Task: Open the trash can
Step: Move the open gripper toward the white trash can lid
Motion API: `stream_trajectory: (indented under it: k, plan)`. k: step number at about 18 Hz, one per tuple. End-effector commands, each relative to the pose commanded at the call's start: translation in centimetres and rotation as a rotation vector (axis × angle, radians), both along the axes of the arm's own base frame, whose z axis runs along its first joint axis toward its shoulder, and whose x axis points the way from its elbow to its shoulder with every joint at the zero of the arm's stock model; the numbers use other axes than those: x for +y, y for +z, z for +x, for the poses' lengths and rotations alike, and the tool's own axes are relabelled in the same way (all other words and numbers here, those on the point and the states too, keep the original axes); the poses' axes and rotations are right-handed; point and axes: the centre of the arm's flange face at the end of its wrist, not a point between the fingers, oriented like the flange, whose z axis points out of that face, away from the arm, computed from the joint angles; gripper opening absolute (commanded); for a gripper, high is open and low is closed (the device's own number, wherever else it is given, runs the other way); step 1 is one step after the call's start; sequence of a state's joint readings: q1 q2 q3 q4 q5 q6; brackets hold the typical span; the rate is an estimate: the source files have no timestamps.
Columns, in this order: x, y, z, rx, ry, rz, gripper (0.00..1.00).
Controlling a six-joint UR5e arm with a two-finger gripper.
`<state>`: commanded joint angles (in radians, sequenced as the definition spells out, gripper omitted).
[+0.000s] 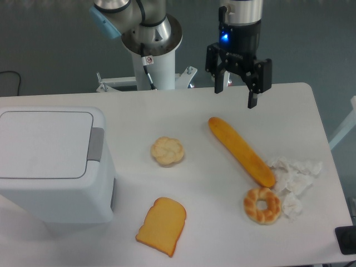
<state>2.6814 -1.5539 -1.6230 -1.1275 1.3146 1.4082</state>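
Observation:
The trash can is a big white boxy bin at the left of the table, its flat lid lying shut and a grey push tab on the lid's right edge. My gripper hangs open and empty above the table's far edge, well to the right of the bin and just beyond the upper end of the baguette.
A round bun lies mid-table, a toast slice near the front, a ring-shaped pastry and crumpled white paper at the right. The robot base stands behind the table.

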Motion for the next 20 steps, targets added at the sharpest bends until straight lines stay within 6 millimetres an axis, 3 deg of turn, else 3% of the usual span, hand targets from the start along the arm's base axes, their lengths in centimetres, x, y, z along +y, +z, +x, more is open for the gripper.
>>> stream_trajectory:
  k: [9,17,20]
  plan:
    - [3.8,0.7,1.2,-0.095,0.166,0.069,1.00]
    - [6.4,0.3,3.5,-0.212,0.357,0.114,1.00]
    - [7.3,0.4,4.4,-0.209,0.341,0.123,1.00]
